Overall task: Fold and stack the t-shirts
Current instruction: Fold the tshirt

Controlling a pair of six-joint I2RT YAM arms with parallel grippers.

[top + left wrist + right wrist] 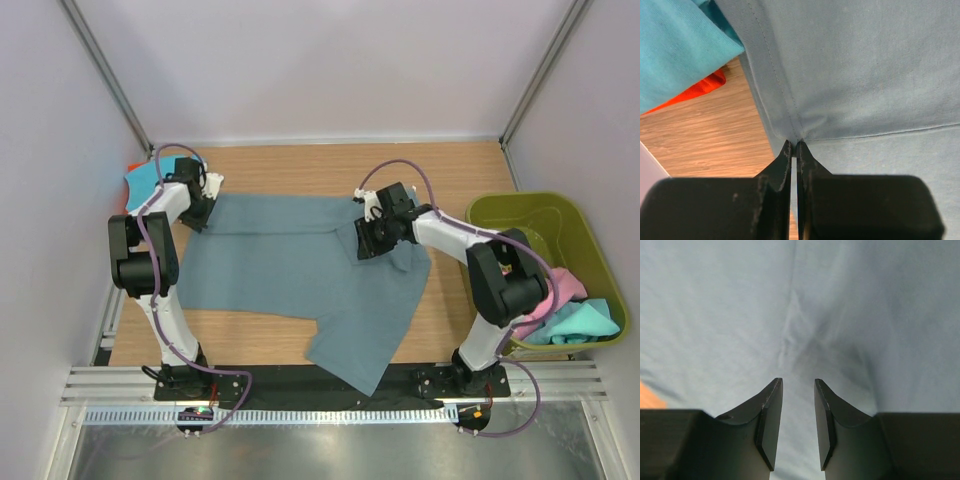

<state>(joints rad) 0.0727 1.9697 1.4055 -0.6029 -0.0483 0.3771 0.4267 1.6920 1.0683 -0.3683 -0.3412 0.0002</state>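
The slate blue-grey t-shirt [290, 265] is soft, matt, fine-knit cloth with stitched hems; the table [300, 160] is matt wood-grain board; the basket [520, 203] is smooth olive plastic.

Readable text, labels, brands, numbers, signs: none legible in any of the three views.
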